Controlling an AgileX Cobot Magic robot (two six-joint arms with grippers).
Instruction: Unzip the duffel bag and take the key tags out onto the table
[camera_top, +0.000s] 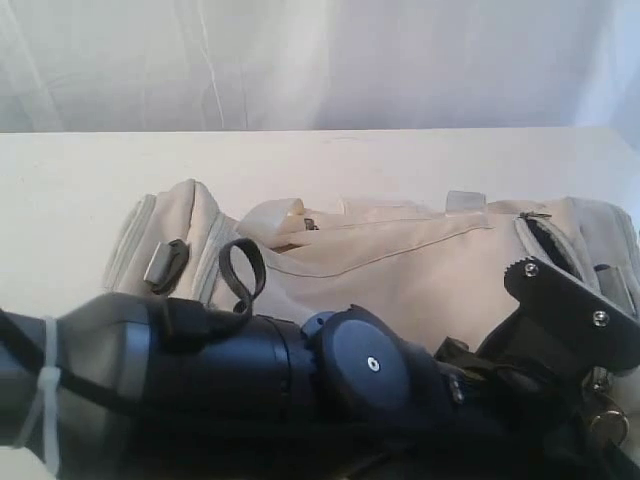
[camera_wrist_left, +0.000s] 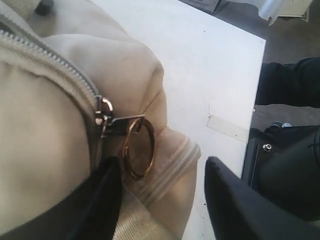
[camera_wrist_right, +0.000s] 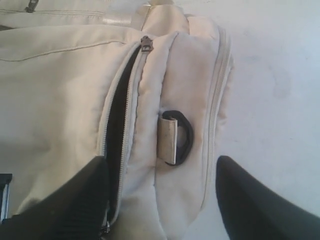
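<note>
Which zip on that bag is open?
The long zip beside the black strap ring: it gapes, showing dark lining. The small pocket zip looks shut.

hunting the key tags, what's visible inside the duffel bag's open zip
Through the unzipped gap in the duffel bag only dark interior shows. No key tags are visible; the fabric hides the rest of the inside.
</note>
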